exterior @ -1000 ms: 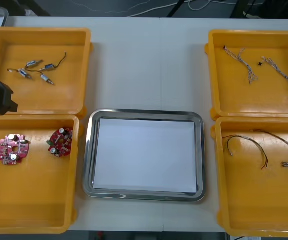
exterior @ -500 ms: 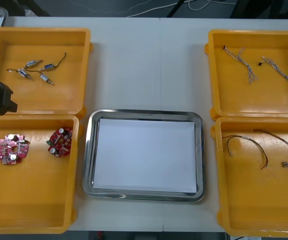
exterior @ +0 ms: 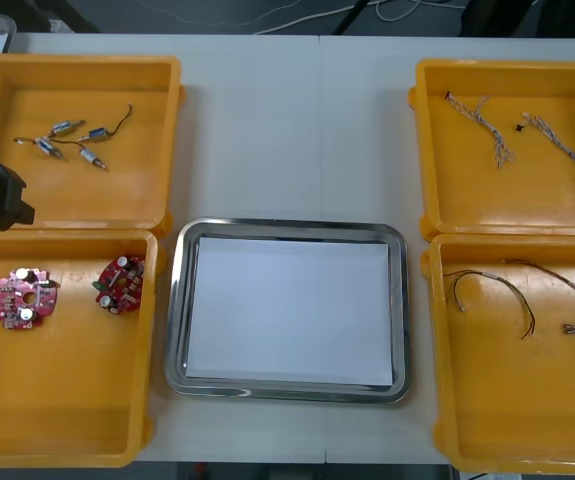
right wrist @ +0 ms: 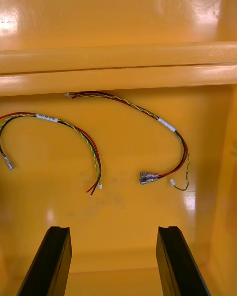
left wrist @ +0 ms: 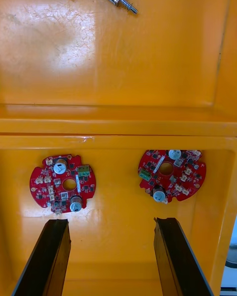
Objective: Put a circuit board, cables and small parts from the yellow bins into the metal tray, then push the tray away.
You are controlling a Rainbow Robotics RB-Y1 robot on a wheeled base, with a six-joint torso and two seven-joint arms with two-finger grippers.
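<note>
Red circuit boards (left wrist: 62,183), two, flat in a yellow bin (left wrist: 118,212) just beyond the left claw (left wrist: 111,222), which stands apart, empty. Judged light, stiff, components fragile: grip by the rim. Right claw (right wrist: 113,228) apart, empty, red and yellow cables (right wrist: 167,125) just ahead.

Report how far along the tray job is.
Done: nothing; the tray holds nothing. In hand: nothing gripped; the left gripper hangs open by the boards, the right gripper open by the red and yellow cables. Left: a board, cables and small parts into the tray, then the push.
</note>
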